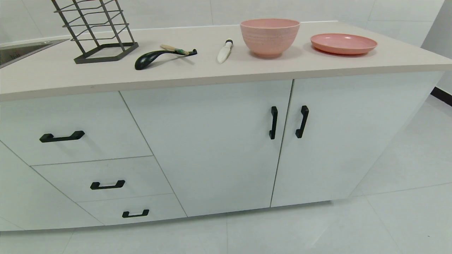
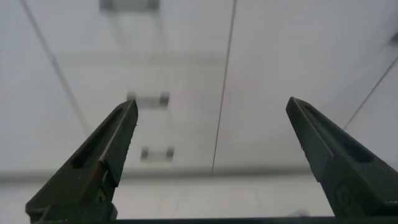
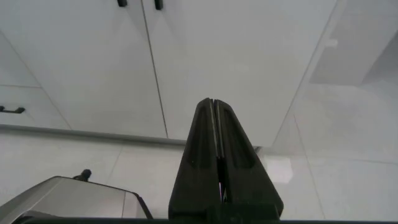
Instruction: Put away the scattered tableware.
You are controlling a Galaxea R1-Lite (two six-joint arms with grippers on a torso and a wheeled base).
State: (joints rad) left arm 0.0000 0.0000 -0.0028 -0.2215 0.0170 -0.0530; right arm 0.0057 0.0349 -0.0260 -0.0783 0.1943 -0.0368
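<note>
1. Your tableware lies on the counter [image 1: 317,63], above the shut cabinet fronts.
2. Bowl [image 1: 270,37]: pink, deep, with fine ribbing on its outer wall. It stands upright toward the right of the counter.
3. Plate [image 1: 343,43]: pink, shallow and lying flat. It sits just right of the bowl and apart from it.
4. White utensil [image 1: 224,53]: slim, with a dark band at its far end. It lies left of the bowl.
5. Spoon [image 1: 155,54]: black and curved, with its bowl at the near-left end. It lies left of the white utensil.
6. Wood-handled utensil [image 1: 173,48]: it has a green band and meets the spoon's handle at its right end. You cannot tell its kind from here.
7. Rack [image 1: 106,53]: dark wire, upright, left of the spoon. A sink [image 1: 21,51] shows at the far-left edge.
8. Left gripper [image 2: 211,102]: fingers spread wide, facing blurred cabinet fronts.
9. Right gripper [image 3: 212,102]: fingers pressed together, pointing at the lower doors and the floor.
10. Two doors [image 1: 219,148] and three drawers [image 1: 77,130] are closed, all with black handles.
</note>
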